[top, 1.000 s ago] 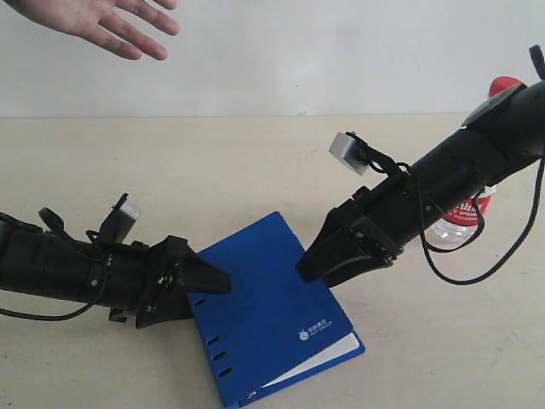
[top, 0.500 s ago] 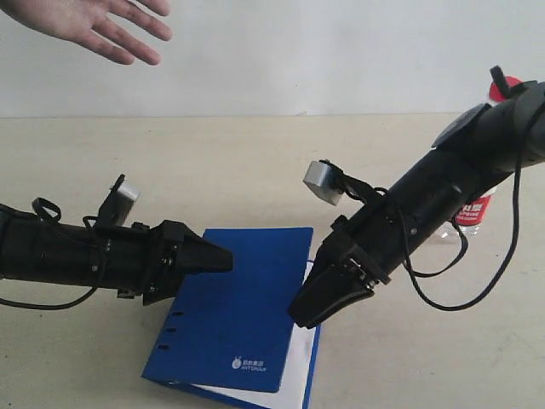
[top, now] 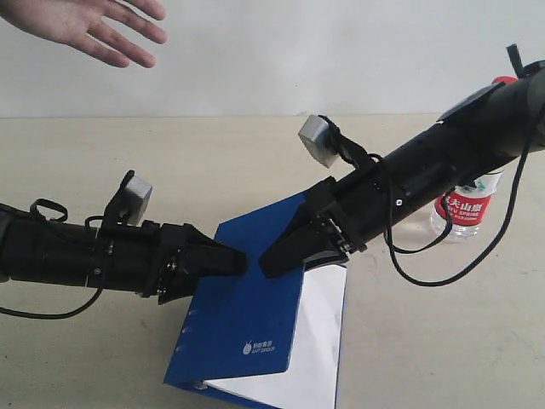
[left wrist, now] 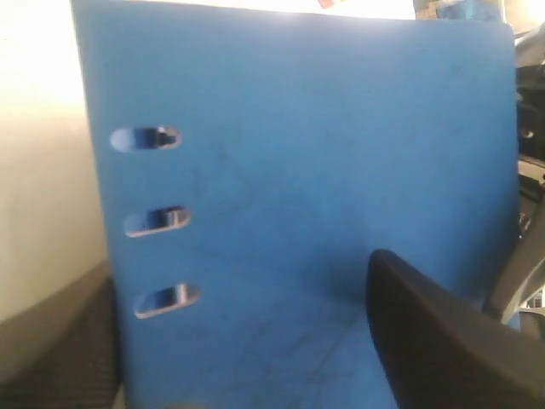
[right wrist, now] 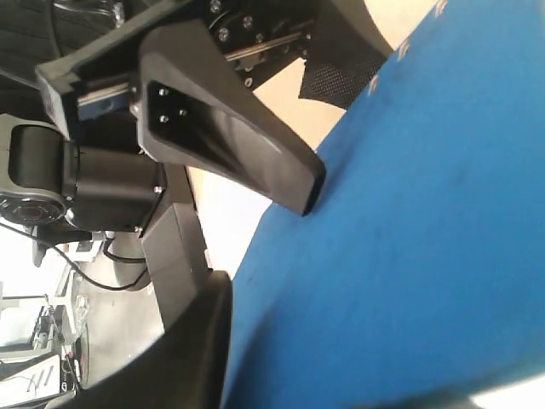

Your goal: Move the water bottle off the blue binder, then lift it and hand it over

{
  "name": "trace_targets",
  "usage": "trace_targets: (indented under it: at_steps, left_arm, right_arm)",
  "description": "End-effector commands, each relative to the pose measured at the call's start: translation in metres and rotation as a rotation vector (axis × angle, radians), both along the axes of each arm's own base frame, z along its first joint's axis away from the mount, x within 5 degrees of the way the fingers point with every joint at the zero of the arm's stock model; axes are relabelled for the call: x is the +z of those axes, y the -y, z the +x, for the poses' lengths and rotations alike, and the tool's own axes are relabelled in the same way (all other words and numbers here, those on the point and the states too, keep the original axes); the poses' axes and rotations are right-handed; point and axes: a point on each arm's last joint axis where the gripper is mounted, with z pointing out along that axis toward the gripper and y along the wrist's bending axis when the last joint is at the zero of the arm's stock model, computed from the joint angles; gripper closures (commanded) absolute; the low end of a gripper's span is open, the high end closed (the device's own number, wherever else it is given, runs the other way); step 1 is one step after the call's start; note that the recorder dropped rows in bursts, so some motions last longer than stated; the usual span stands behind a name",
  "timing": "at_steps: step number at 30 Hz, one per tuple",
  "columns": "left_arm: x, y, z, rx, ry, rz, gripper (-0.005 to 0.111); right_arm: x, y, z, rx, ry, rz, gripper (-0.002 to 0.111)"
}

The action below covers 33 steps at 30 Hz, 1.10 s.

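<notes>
My right gripper (top: 274,256) is clenched on the blue binder (top: 247,315). It pinches the front cover at the edge opposite the spine and holds it tilted up off the white pages (top: 319,336) underneath. In the right wrist view one of my fingers (right wrist: 200,341) lies dark along the cover, and the blue sheet fills most of the picture beside it (the second finger is hidden by the cover).

My left gripper (top: 228,260) comes in low from the other side with its jaws spread wide, grasping nothing. The tip of one finger (right wrist: 255,145) touches the face of the raised cover. The left wrist view looks straight onto that cover, with three slotted holes (left wrist: 157,217) down its spine side and one of my left fingers (left wrist: 434,341) in front of it.

The binder's near end rests on the beige worktop (top: 170,162), with the small white logo at that end and the spine side towards my left arm.

The water bottle (top: 464,204) is off the binder. It stands upright on the worktop well to the right, behind my right arm, which hides part of it; the red cap and red-and-white label show.

A person's open hand (top: 81,25), fingers spread, hangs in the upper left corner of the exterior view, well apart from both grippers.
</notes>
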Motion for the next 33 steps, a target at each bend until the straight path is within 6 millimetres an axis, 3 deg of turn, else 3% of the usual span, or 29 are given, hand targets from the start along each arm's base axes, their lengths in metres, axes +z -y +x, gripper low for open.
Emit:
trace_targets:
  at_steps: [1, 5, 9, 20, 27, 30, 33]
  left_arm:
    - [0.013, 0.009, -0.008, -0.087, 0.023, -0.107, 0.040]
    - [0.013, 0.013, -0.011, -0.105, 0.022, -0.107, 0.040]
    - [0.013, 0.013, -0.010, -0.099, 0.013, -0.108, 0.040]
    - [0.014, 0.014, -0.009, -0.130, 0.101, -0.102, 0.040]
    - [0.029, 0.020, 0.012, -0.134, 0.199, -0.120, 0.043]
    - [0.034, 0.021, 0.019, -0.134, 0.225, -0.126, 0.054]
    - [0.035, 0.022, 0.021, -0.133, 0.230, -0.128, 0.080]
  right_arm:
    - [0.002, -0.004, 0.005, -0.041, 0.031, 0.007, 0.087]
    - [-0.003, -0.003, 0.012, -0.108, 0.088, -0.045, 0.088]
    - [-0.006, -0.001, 0.018, -0.137, 0.155, -0.073, 0.108]
    - [0.003, -0.004, 0.006, 0.010, 0.161, 0.063, 0.108]
    - [-0.015, 0.006, 0.016, -0.071, 0.208, -0.178, 0.108]
    - [-0.018, 0.008, 0.019, -0.091, 0.231, -0.218, 0.108]
    - [-0.017, 0.007, 0.018, -0.089, 0.224, -0.206, 0.108]
